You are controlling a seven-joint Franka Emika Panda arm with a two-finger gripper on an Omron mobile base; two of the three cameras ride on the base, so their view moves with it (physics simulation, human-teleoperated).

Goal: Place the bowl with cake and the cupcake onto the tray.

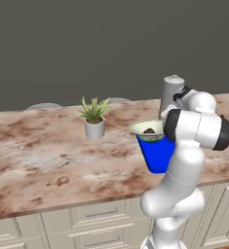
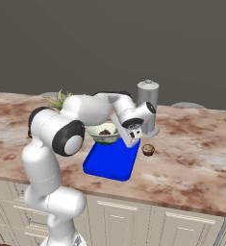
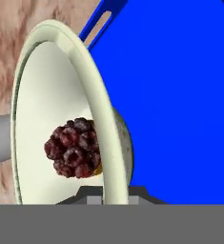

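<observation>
While the jaws pinch the rim of the bowl [image 3: 61,95] over the tray [image 2: 109,158], it looks stiff, light and slick, so the rim is the sensible hold. Its loose cake [image 3: 73,147] could roll; the cupcake [image 2: 148,150] waits on the table [image 2: 191,153].

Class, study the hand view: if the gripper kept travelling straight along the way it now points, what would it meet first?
Most likely the tray. The gripper grips the bowl rim, the cake inside, and blue board lies ahead beyond the bowl, though depth is unclear.
</observation>
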